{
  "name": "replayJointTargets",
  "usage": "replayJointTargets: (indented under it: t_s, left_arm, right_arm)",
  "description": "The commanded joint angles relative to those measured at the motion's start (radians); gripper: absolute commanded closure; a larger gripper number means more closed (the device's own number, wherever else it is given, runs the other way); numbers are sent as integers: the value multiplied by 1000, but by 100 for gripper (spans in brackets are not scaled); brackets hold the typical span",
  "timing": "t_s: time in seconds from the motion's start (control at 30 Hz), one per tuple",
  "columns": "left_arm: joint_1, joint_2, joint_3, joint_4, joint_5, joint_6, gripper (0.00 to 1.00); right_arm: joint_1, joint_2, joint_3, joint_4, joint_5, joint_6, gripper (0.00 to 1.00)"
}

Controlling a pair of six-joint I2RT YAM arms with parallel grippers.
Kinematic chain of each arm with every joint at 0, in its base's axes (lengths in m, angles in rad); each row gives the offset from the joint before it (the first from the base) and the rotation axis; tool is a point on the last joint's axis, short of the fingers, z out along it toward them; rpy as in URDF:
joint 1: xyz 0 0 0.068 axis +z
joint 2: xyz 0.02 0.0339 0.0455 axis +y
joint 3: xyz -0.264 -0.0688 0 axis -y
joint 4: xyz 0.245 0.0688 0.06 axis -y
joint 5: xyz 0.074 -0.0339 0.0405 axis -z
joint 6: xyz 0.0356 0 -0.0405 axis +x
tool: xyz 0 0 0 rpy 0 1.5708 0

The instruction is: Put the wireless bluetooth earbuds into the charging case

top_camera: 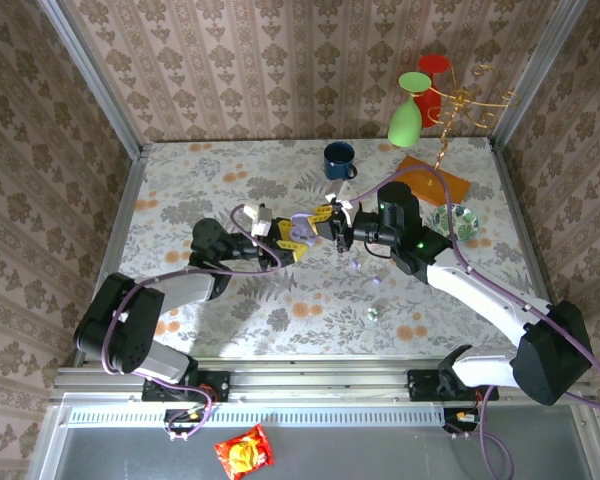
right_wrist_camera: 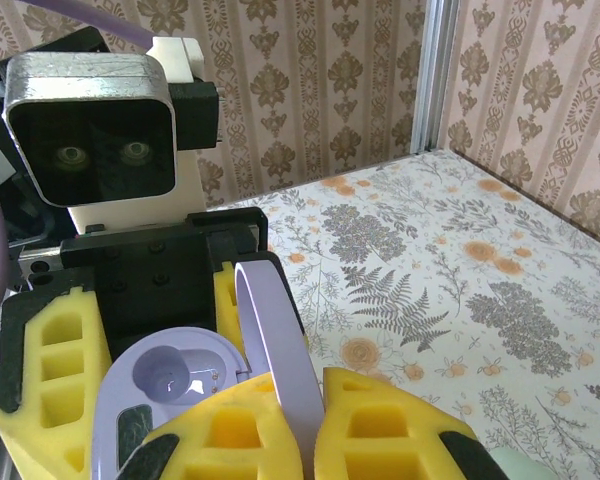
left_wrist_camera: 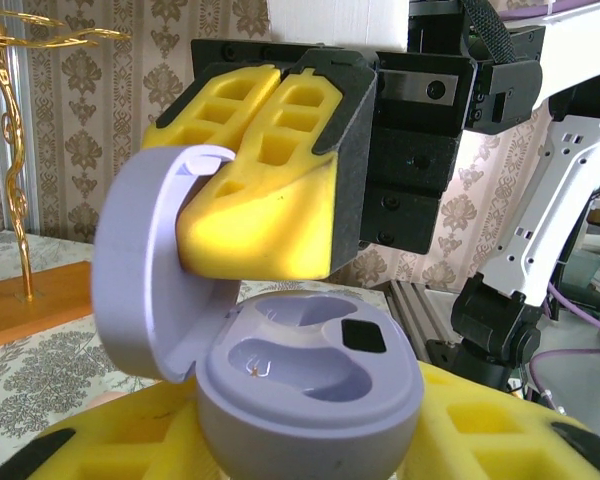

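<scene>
Presently the charging case [left_wrist_camera: 310, 385] stands open: the left gripper [top_camera: 296, 242] grasps its base, and the right gripper [left_wrist_camera: 255, 235] is clenched on the raised lid [left_wrist_camera: 140, 270]. Both wells [left_wrist_camera: 280, 355] look empty (no bud seated). One of the earbuds [top_camera: 372, 313] lies on the table [top_camera: 230, 300], well apart from the case, so insertion remains to be done. No legible branding or text.

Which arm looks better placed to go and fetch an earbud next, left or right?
Probably the right. The left gripper clamps the open charging case, so it isn't free. The right gripper only pinches the lid, and an earbud lies on the table on its side.
</scene>
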Motion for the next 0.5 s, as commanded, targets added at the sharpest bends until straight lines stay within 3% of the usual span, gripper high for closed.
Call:
replayJointTargets:
  t_s: [0.0,0.1,0.27,0.47]
  left_arm:
    - [0,-2,22,23,-5,17,55]
    - [-1,-6,24,25,-5,10,49]
    - [1,-7,22,24,-4,10,49]
    - [0,-4,19,23,1,11,61]
  right_arm:
    - [8,-4,5,-14,-5,-13,100]
    - [7,2,6,-14,-3,-13,100]
    - [8,10,11,-15,-2,-11,100]
    - [8,9,14,-14,-2,-9,100]
